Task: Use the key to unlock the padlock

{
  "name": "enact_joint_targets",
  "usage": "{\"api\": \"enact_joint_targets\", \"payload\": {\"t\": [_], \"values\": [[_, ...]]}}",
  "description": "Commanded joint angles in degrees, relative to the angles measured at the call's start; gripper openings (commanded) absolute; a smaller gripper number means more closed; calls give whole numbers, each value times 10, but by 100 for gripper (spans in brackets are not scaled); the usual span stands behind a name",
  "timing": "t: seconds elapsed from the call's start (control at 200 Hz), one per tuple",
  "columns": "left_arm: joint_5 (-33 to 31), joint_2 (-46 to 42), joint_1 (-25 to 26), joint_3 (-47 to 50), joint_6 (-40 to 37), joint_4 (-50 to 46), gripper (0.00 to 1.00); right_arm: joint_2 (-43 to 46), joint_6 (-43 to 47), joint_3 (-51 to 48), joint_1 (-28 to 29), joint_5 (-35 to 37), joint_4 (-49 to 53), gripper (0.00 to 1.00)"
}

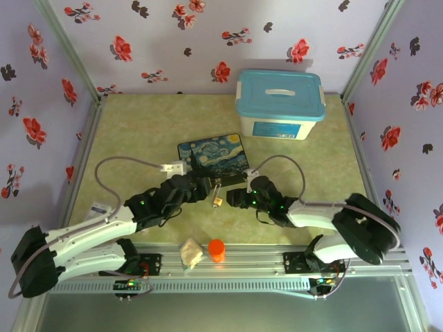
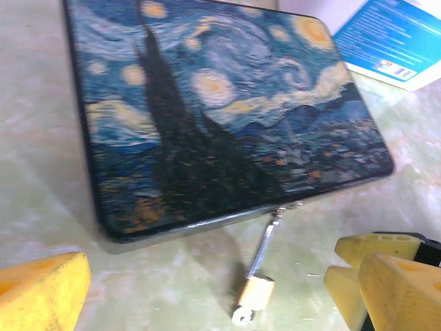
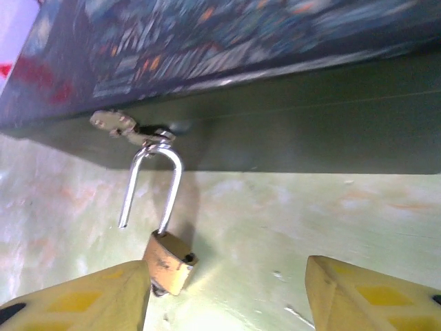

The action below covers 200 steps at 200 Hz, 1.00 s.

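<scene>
**Padlock hangs open on the tin's clasp, both grippers apart**

The padlock [image 3: 169,262] hangs from the clasp [image 3: 118,124] on the near edge of the painted tin [image 2: 207,103], and its brass body rests on the surface [image 3: 289,214]. One leg of the silver shackle [image 3: 172,193] stands free of the body while the other sits in it. The left gripper [image 2: 207,283] is spread wide, the padlock lying well below it and touching neither side. The right gripper [image 3: 227,293] is also apart and holds nothing. One yellow finger [image 3: 89,300] is against or just beside the body; I cannot tell which.
</scene>
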<state>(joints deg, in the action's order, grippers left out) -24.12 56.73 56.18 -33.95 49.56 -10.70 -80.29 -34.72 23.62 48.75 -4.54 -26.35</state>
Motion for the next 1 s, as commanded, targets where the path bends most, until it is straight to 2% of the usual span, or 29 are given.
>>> {"api": "enact_joint_targets", "payload": {"t": [0.0,0.155,0.6,0.85,0.925,0.995], "values": [[27,-31,-19,25,8,10,100,-46,6,49,25,-23,1,60],[29,-43,-34,38,14,-9,100,-107,35,122,58,15,102,57],[32,-25,-40,43,14,2,100,-161,70,175,83,73,200,43],[31,-27,-44,48,13,3,100,-139,48,142,80,70,170,34],[31,-27,-49,47,8,4,100,-124,26,115,67,46,131,31],[31,-26,-57,43,1,5,100,-119,3,96,47,13,90,22]]}}
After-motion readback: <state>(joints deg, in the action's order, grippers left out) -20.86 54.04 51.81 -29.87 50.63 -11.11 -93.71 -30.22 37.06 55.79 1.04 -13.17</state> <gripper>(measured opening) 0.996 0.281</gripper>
